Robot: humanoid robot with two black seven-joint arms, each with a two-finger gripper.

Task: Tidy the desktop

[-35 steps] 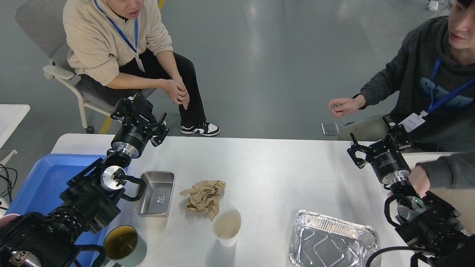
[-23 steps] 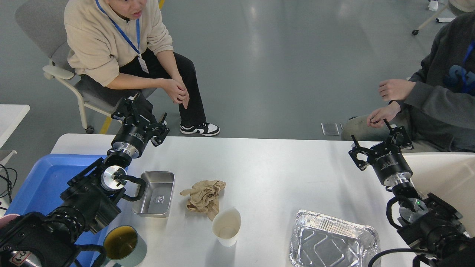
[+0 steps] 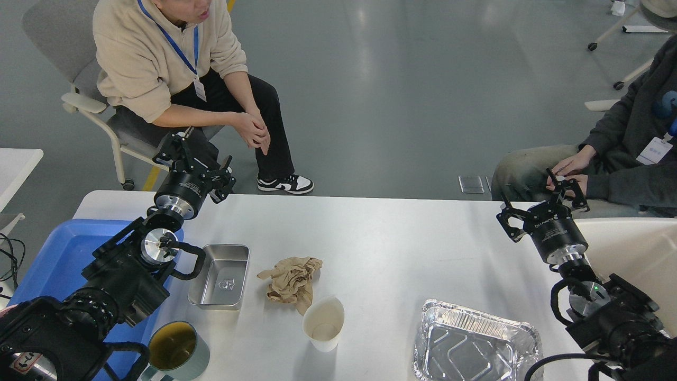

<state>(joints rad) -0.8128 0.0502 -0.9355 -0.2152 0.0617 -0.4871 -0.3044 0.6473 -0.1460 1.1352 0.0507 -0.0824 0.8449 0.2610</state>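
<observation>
The white desktop [image 3: 391,238] fills the lower part of the head view. On it lie a small steel tray [image 3: 220,275], a crumpled brown paper [image 3: 291,280], a white paper cup [image 3: 323,323], a foil tray [image 3: 476,344] and a green cup [image 3: 173,347] with a yellow-brown inside. My left gripper [image 3: 194,159] is open and empty, raised over the desktop's far left edge. My right gripper [image 3: 542,198] is open and empty over the far right edge.
A blue plastic tray [image 3: 63,254] lies at the left under my left arm. A small white side table [image 3: 18,161] stands further left. One person sits behind the desk at the left, another at the far right, hands near my right gripper. A cream surface [image 3: 634,254] lies at the right.
</observation>
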